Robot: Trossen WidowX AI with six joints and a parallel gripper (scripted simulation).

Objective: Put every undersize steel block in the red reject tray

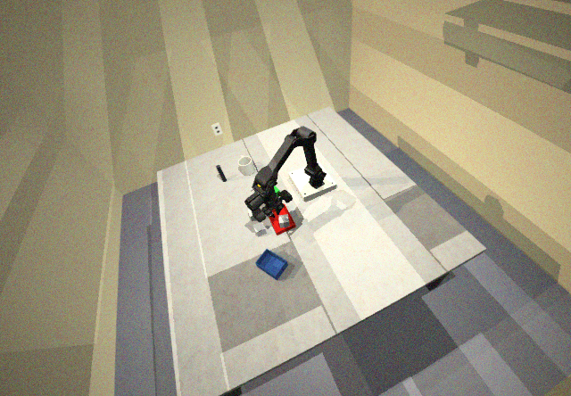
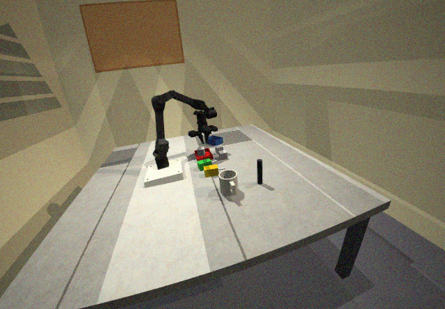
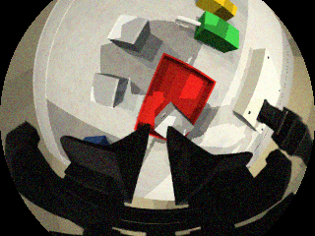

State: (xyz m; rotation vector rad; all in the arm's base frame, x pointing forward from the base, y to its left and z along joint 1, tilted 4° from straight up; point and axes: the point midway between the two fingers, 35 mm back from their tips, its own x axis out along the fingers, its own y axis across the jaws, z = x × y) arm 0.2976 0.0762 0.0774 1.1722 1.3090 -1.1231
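Resting seemingly beneath the claw: steel block

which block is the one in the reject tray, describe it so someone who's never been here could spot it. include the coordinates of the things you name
On the table (image 1: 368,253) (image 2: 161,226), find the small red tray (image 1: 286,230) (image 3: 211,88), between the green gauge (image 2: 204,164) (image 3: 217,33) and the blue bin (image 1: 271,265) (image 2: 215,140). The grey block (image 1: 283,219) (image 2: 200,152) (image 3: 172,120) sits inside it; the other two stand outside.
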